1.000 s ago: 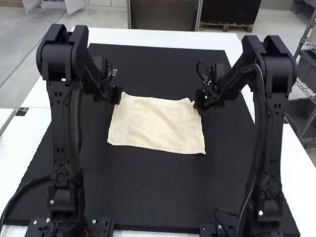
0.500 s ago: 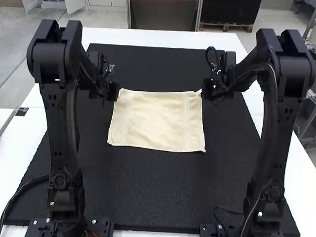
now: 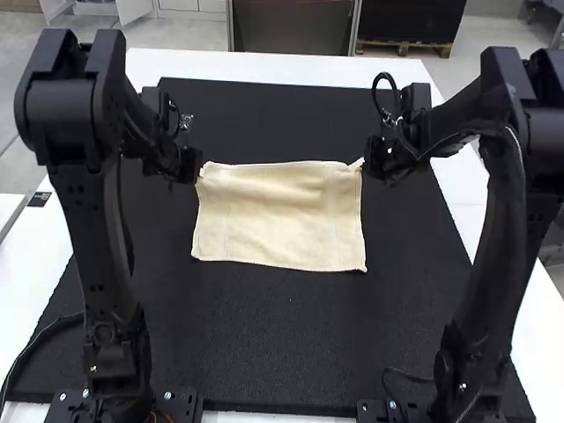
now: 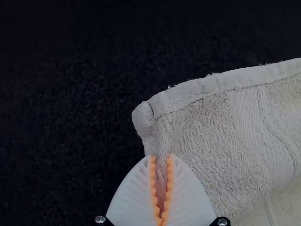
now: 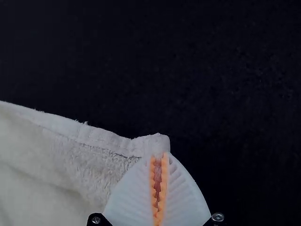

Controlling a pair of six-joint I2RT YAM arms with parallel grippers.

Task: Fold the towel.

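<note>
Moved since the earlier frame: far-left corner of towel (image 3: 278,216), drawn outward; both arms, elbows spread wider.

Item: 1 towel, cream, spread unfolded, with some slack ripples. Location: centre of black mat (image 3: 264,335), on white counter (image 3: 238,63), between the 2 arms.

Left gripper (image 4: 161,156): 2 fingers pressed together on the far-left corner, a pinch of cloth between the pads. Right gripper (image 5: 159,154): 2 fingers likewise clamped, on the far-right corner.

Handling, as judged: light, soft, limp; thick hem gives good purchase, not slippery, nothing fragile. Best hold: these 2 far corners, kept level and mildly taut, for 1 fold toward the near edge. Risk: middle sagging, or a shallow pinch slipping.
</note>
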